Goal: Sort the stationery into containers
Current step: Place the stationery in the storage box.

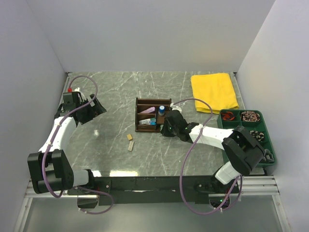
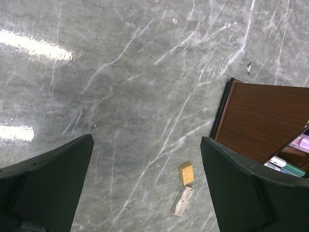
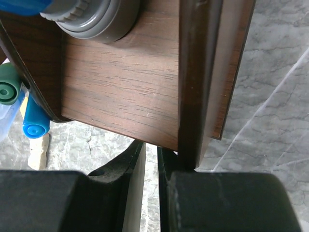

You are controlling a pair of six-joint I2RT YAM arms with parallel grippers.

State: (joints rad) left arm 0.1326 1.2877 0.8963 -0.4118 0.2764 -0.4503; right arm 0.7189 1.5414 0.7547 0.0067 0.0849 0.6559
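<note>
Mid-bench [image 1: 106, 92] sits one wooden organiser [image 1: 145, 102], well apart from every wall. It holds one blue-capped bottle [image 1: 161, 109], one pink piece [image 1: 149, 110] and at least two white pens [image 1: 147, 122]; the right wrist view shows one green cap and one blue cap poking past its side. There are two loose erasers just beside its near-left corner, one tan eraser [image 2: 186, 172] and one pale eraser [image 2: 182, 200]. They lie end to end and almost touch, with bare marble all round them. One green tray [image 1: 223, 126] lies along the right edge, and three compartments with coiled bands [image 1: 249, 116] are visible; the right arm covers part of it. One yellow cloth [image 1: 214, 92] lies folded at the far right, near the tray's far side. Of the two pincers, the left pincer [image 2: 146, 145] hangs over the left side with jaws spread wide and nothing between them, and a broad open stretch of bench runs from it to the organiser. The right pincer [image 3: 150, 151] is at the organiser's near-right corner, right beside the wall edge, though I can't tell if it touches. Its jaws are nearly together with a thin slit, and only bench shows through.
</note>
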